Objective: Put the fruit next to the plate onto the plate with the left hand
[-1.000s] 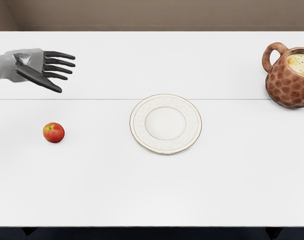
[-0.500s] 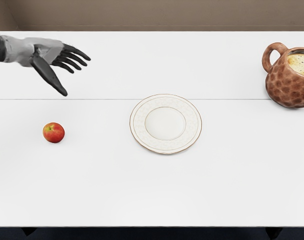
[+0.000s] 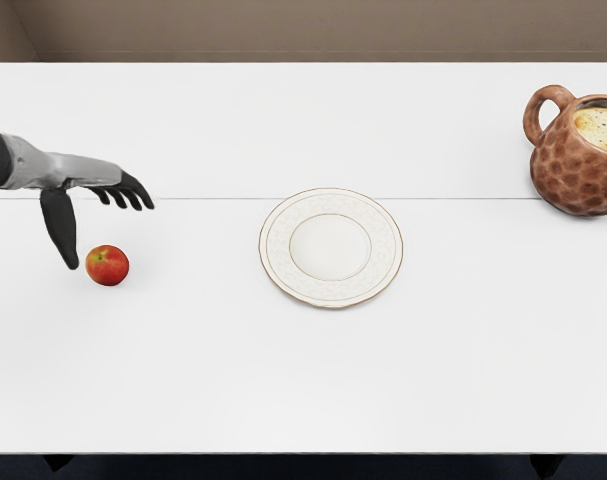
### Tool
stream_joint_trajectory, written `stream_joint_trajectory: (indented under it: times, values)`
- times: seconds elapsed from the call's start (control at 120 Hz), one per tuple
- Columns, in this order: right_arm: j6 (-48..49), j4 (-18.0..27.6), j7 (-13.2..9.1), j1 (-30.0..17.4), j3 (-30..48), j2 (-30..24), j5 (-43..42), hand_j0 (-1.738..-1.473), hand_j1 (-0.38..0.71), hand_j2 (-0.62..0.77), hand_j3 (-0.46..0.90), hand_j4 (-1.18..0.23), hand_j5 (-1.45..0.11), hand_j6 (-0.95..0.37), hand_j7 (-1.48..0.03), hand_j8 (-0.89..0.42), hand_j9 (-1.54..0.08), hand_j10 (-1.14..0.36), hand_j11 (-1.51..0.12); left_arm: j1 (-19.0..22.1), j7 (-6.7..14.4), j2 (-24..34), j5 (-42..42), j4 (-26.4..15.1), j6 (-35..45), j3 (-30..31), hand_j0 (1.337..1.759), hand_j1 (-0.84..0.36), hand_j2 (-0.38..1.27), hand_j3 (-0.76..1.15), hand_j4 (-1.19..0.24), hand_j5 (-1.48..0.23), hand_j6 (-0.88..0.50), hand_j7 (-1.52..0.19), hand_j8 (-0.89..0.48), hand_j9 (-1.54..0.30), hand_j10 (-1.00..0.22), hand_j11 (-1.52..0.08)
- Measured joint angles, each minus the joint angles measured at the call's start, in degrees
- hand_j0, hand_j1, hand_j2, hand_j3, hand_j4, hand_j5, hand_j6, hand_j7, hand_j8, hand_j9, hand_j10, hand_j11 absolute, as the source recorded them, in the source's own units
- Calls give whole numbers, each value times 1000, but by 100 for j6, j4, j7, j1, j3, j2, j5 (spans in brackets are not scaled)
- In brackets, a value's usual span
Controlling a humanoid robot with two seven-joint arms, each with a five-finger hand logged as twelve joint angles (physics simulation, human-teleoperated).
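Observation:
A small red and yellow apple [image 3: 107,265] lies on the white table, well left of the plate. The white plate [image 3: 330,292] with a thin gold rim sits near the table's middle and holds nothing. My left hand [image 3: 98,215] reaches in from the left edge and hovers just above and behind the apple. Its fingers are spread, the thumb pointing down to the apple's left and the other fingers behind it. The hand holds nothing. The right arm does not show.
A brown knobbly jug [image 3: 577,148] with a handle and yellow contents stands at the far right. A seam runs across the white table [image 3: 303,380] just behind the plate.
The left hand has come down and toward me from the back left, dropping close over the apple with its thumb now turned downward. Apple and plate have not moved.

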Motion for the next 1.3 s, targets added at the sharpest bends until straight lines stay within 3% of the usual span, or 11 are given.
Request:
stream_joint_trajectory:
  times: [0.158, 0.217, 0.392, 0.8, 1.3]
  values:
    - [0, 0, 0, 0, 0, 0, 0, -1658, -312, -6, 0, -31, -40, -31, -40, -31, -40, -31, -40, -951, 28, -98, 31, -459, 949, 1509, 1658, 52, 52, 0, -253, -324, -254, -324, -253, -324, -252, -324]
    - [0, 0, 0, 0, 0, 0, 0, -1658, -312, -6, 0, -31, -40, -31, -40, -31, -40, -31, -40, -1051, 40, -213, 34, -588, 1275, 1951, 1658, 52, 51, 0, -252, -324, -253, -324, -253, -324, -252, -324]
    - [0, 0, 0, 0, 0, 0, 0, -1658, -312, -6, 0, -31, -40, -31, -40, -31, -40, -31, -40, -1125, 342, -600, 45, -789, 2023, 2647, 1658, 51, 52, 0, -253, -325, -254, -325, -253, -325, -252, -325]
    - [0, 0, 0, 0, 0, 0, 0, -1658, -312, -6, 0, -31, -40, -31, -40, -31, -40, -31, -40, -934, 421, -1264, 45, -827, 3472, 3115, 1658, 50, 51, 0, -252, -325, -252, -325, -252, -325, -251, -325]
    - [0, 0, 0, 0, 0, 0, 0, -1658, -312, -6, 0, -31, -40, -31, -40, -31, -40, -31, -40, -601, 442, -1717, 22, -535, 4261, 3486, 1658, -65, 70, 0, -346, -449, -347, -449, -347, -449, -346, -449]
